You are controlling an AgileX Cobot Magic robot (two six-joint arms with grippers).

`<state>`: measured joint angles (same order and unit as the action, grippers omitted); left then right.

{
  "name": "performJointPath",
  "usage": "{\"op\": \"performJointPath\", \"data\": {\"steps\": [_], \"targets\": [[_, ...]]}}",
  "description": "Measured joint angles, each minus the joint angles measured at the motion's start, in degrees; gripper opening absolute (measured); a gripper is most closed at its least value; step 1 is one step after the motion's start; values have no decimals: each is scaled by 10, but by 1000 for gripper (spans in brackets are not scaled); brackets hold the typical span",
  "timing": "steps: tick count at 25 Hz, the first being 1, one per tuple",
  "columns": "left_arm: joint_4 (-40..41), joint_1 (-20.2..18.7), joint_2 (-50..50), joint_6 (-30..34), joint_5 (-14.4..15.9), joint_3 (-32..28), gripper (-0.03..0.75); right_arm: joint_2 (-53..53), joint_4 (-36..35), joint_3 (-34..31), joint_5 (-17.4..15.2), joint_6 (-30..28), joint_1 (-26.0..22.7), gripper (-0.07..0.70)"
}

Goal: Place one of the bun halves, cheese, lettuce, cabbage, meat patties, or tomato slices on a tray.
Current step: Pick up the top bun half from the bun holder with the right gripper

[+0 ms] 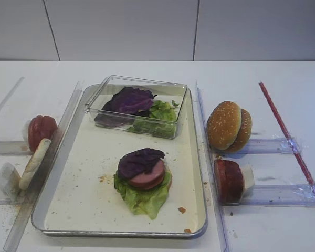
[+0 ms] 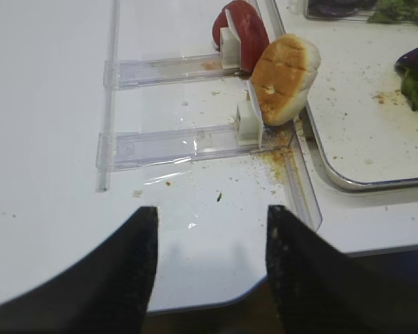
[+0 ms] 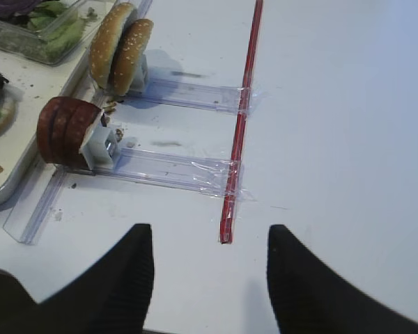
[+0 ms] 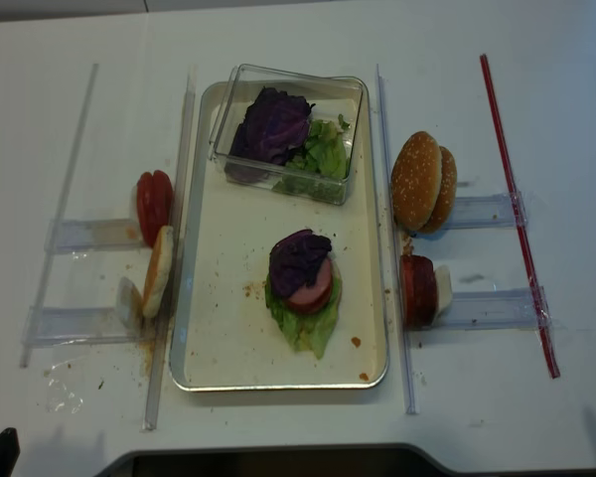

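Upright, bun halves point(image 1: 229, 126) stand on edge right of tray point(image 1: 197, 157), domes facing left; both fingers spread, empty.

Two high views facing tray point(image 1: 197, 157), wrist views low, perhaps flanking it

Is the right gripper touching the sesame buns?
Apart. The right wrist view shows the right gripper open over bare table, well short of the buns standing upright in their holder.

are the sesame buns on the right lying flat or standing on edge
Standing on edge. The two sesame buns lean together against a white holder beside the tray, domes facing sideways.
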<state>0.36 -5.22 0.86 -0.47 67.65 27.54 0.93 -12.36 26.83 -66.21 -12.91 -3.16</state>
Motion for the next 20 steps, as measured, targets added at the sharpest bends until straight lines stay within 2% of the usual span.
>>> {"op": "performJointPath", "data": {"steps": [20], "targets": [[0,0,0,0,0,0,341,0,2,0,0,0,0,393]]}}
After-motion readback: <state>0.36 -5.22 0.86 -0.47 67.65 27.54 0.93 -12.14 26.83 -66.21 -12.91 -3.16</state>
